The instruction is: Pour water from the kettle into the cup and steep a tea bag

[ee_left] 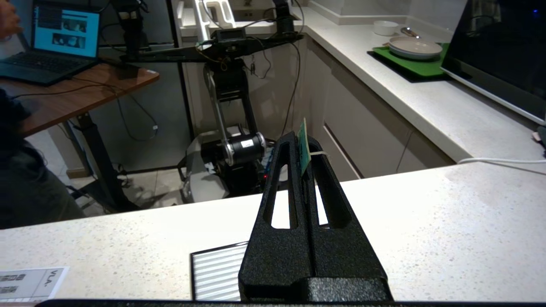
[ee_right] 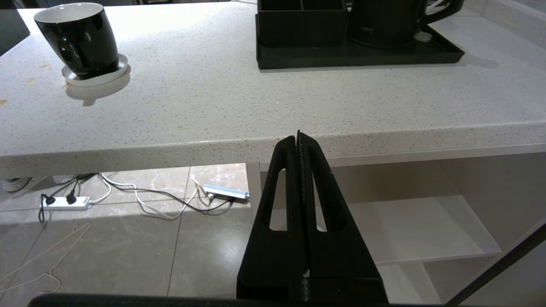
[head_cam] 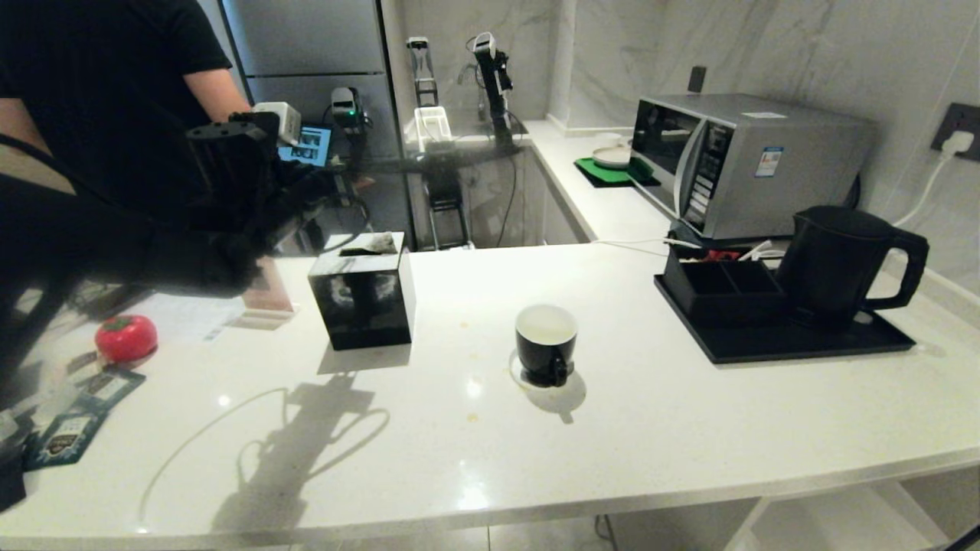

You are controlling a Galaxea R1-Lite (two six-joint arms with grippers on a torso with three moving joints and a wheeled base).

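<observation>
1. Head view shows you the left end effector [head_cam: 230, 260] up in the air at the far left of the white tabletop [head_cam: 689, 428], just beside the black tissue box [head_cam: 364, 295].
2. In the left wrist view you can see the left end effector [ee_left: 303, 147] pressed tight together on a small green paper tag [ee_left: 303, 149] with a thin white string [ee_left: 319, 154] coming off it.
3. You cannot see the pouch of the tea bag in any view.
4. The cup [head_cam: 545, 343] stands on a round coaster [head_cam: 528, 376] near the middle of the tabletop. It is well apart from the left end effector, on the other side of the tissue box.
5. The inside of the cup looks white. You cannot tell if there is water in it.
6. The kettle [head_cam: 842, 264] stands upright on a black tray [head_cam: 766, 348] far to the right, beside a low black organizer box [head_cam: 720, 287]. It is even farther from the left end effector than the cup.
7. In the right wrist view the right end effector [ee_right: 299, 140] is shut tight and holds nothing. It is held in front of the front edge of the tabletop, a little higher than the top, with the cup [ee_right: 79, 40] and the kettle [ee_right: 384, 21] farther ahead and well apart.
8. A person in a black shirt [head_cam: 99, 76] stands behind the left arm.
</observation>
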